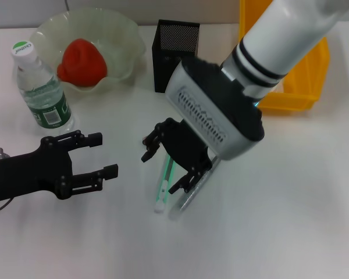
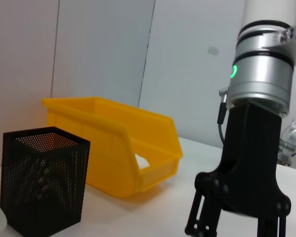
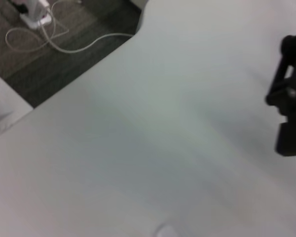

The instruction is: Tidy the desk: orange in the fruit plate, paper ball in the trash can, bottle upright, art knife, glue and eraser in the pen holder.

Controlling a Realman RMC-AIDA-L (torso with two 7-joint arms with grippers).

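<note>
My right gripper [image 1: 166, 165] is open and low over the table's middle, its fingers straddling the light green and white art knife [image 1: 163, 181]. The grey translucent glue [image 1: 189, 196] lies right beside the knife. My left gripper [image 1: 102, 156] hovers open and empty at the front left. The orange [image 1: 81, 63] sits in the pale green fruit plate [image 1: 123, 36]. The bottle [image 1: 43, 93] stands upright near the plate. The black mesh pen holder [image 1: 175, 51] stands behind the right gripper, with the yellow trash can [image 1: 299, 81] to its right. The paper ball is in the trash can.
The left wrist view shows the pen holder [image 2: 42, 182], the trash can [image 2: 113, 138] with a white patch in its front opening, and the right gripper [image 2: 237, 222]. The right wrist view shows bare table, its edge, and cables on the floor [image 3: 64, 42].
</note>
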